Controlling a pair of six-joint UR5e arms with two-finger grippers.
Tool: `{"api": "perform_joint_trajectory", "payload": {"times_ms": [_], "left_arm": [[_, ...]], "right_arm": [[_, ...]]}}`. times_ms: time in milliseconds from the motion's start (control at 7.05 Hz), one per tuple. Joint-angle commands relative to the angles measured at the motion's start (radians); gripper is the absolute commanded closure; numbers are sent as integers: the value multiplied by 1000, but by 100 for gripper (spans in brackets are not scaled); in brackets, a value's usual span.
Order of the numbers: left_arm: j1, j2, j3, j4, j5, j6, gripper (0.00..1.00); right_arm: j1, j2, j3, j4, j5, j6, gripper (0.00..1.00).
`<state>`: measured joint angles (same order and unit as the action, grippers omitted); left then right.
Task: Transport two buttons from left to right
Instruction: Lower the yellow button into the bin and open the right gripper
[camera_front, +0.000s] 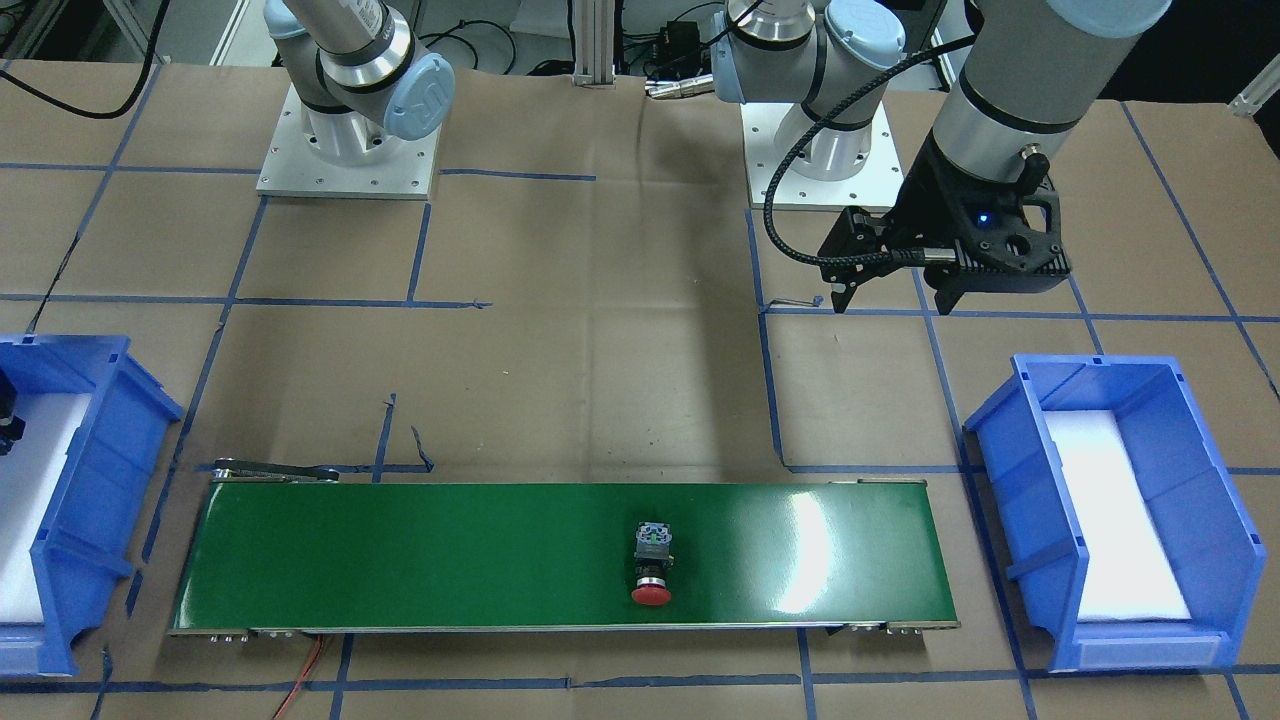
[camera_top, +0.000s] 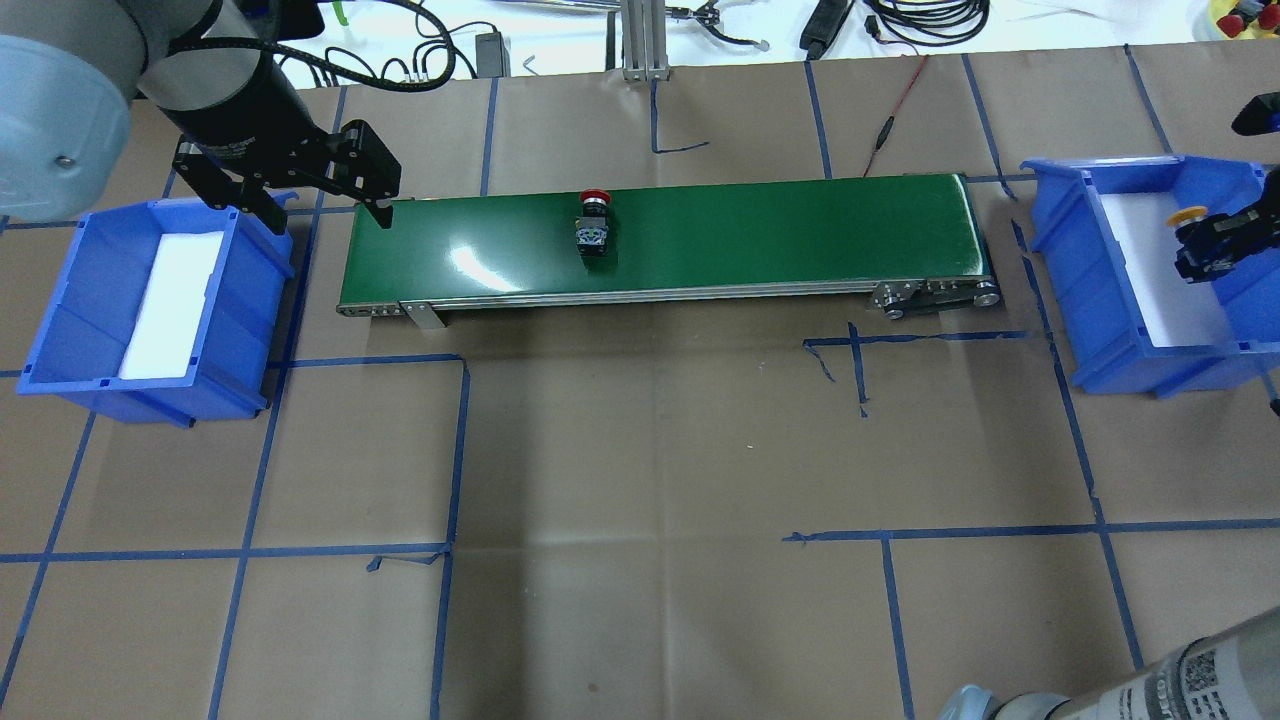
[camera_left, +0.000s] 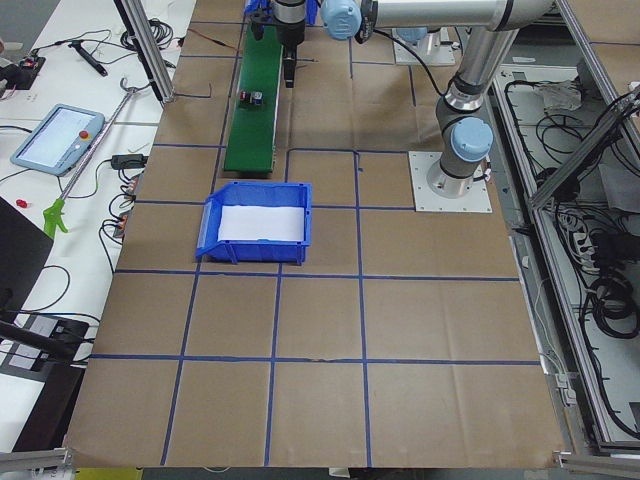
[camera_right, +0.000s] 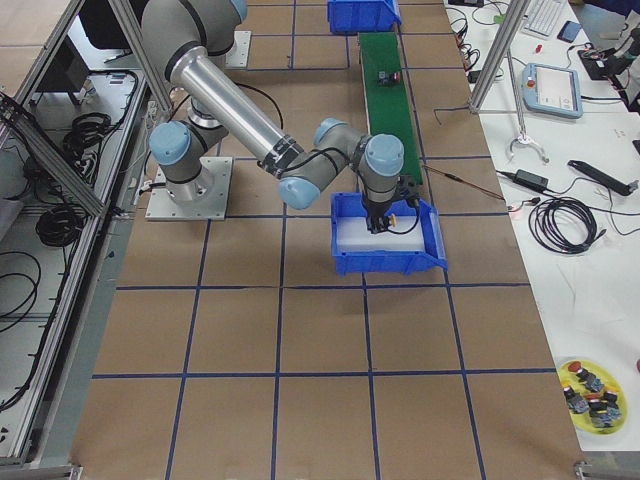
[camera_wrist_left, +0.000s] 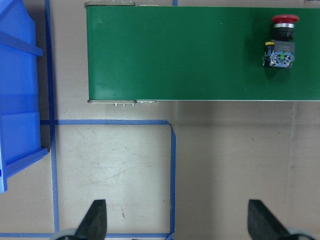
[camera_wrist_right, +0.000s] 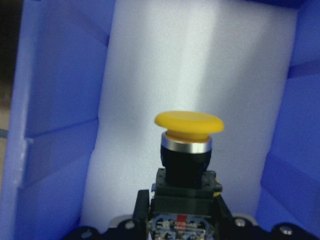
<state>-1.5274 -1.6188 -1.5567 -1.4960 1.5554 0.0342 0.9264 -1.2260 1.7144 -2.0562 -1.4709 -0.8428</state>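
The red button (camera_front: 652, 565) (camera_top: 592, 225) (camera_wrist_left: 281, 42) lies on its side near the middle of the green conveyor belt (camera_top: 750, 230) (camera_front: 400, 550). My left gripper (camera_top: 330, 215) (camera_front: 892, 302) (camera_wrist_left: 177, 222) hangs open and holds nothing, above the bare table beside the left blue bin (camera_top: 60, 300). The yellow button (camera_wrist_right: 187, 150) (camera_top: 1188, 215) is low over the white foam of the right blue bin (camera_top: 1110, 330). My right gripper (camera_wrist_right: 182, 215) (camera_top: 1205, 245) is shut on its black body.
The left bin holds only a white foam pad (camera_top: 170, 300). Blue tape lines grid the brown paper table. Cables (camera_top: 900, 20) and an aluminium post (camera_top: 640, 40) stand beyond the belt. A yellow plate of spare buttons (camera_right: 590, 400) sits off the table.
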Motion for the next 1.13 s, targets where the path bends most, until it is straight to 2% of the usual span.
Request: {"api": "perform_joint_trajectory", "payload": {"times_ms": [0,425,567,709,993], "left_arm": [[1,2,-2,-10,0,1,0],[0,2,-2,-10,0,0,0],[1,2,0,-10,0,0,0],[1,2,-2,-10,0,0,0],[0,2,-2,-9,0,0,0]], "right_arm": [[-12,28,74,-56,0,-45,97],[-15,22,106,-82,-12,-45,95],[-15,22,112,-82,-15,-41,71],[-15,20,113,-82,-8,-36,33],[-15,14,105,-75,-3,-19,6]]}}
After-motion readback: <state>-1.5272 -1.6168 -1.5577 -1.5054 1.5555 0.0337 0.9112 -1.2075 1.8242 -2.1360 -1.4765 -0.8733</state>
